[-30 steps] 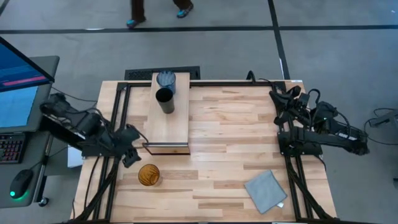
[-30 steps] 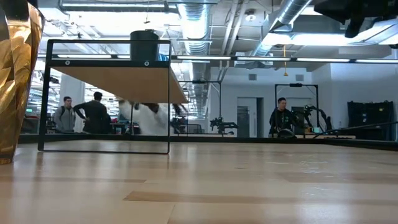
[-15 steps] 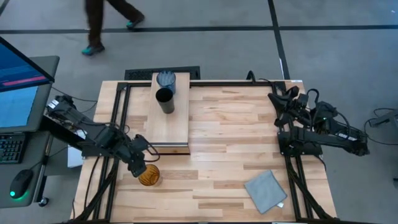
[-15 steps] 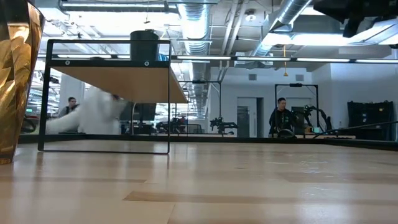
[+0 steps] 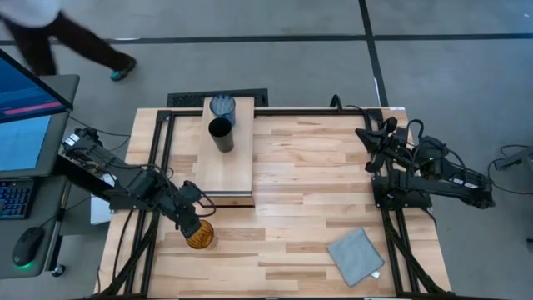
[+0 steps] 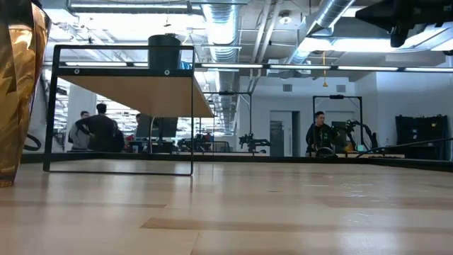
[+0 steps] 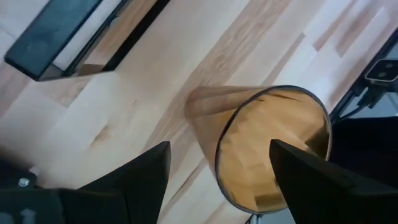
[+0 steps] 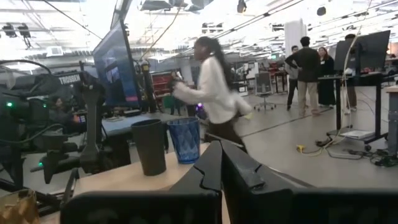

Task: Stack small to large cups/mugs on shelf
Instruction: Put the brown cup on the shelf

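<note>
The amber cup (image 5: pixel 199 236) stands upright on its base on the tabletop near the near left corner; it also shows in the low view (image 6: pixel 18 92). My left gripper (image 5: pixel 190 222) is open just above it. In the left wrist view (image 7: pixel 221 149) one finger stands outside the cup's wall and the other over its mouth (image 7: pixel 273 155). The black cup (image 5: pixel 221 133) and the translucent blue cup (image 5: pixel 223 107) stand on the far part of the shelf (image 5: pixel 226 171). My right gripper (image 5: pixel 369 137) is shut and empty, held up at the table's far right.
A grey-blue folded cloth (image 5: pixel 356 255) lies near the table's near right corner. The shelf's black frame (image 6: pixel 120 170) stands on the tabletop. A monitor and keyboard sit to the table's left. A person (image 5: pixel 50 37) walks past beyond the far edge; other people stand in the room behind.
My left gripper has moved toward the near right, from beside the shelf's near end to the amber cup, and has stopped over its rim. The cups have stayed in place. A person has walked leftward beyond the table's far edge.
</note>
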Controlling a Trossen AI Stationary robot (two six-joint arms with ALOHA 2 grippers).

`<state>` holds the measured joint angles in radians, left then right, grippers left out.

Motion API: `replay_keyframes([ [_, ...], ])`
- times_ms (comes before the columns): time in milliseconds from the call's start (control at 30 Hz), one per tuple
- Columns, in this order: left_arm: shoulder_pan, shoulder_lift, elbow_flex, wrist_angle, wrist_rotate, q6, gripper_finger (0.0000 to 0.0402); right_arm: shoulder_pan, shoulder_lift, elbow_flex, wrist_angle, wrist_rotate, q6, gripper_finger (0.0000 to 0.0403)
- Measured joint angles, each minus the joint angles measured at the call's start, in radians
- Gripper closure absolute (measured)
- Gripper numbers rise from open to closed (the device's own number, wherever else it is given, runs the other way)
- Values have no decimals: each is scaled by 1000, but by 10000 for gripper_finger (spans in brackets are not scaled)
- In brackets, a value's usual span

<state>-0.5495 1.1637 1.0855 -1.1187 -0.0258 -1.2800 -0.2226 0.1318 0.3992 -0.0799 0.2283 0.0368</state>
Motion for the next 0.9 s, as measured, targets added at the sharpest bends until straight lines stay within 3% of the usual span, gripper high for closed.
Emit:
replay_keyframes([
  [400,2,25,-27,11,48,-26,136,0,0,0,0,0,-8,377],
  [900,14,149,-27,4,90,44,142,0,0,0,-2,0,-10,377],
])
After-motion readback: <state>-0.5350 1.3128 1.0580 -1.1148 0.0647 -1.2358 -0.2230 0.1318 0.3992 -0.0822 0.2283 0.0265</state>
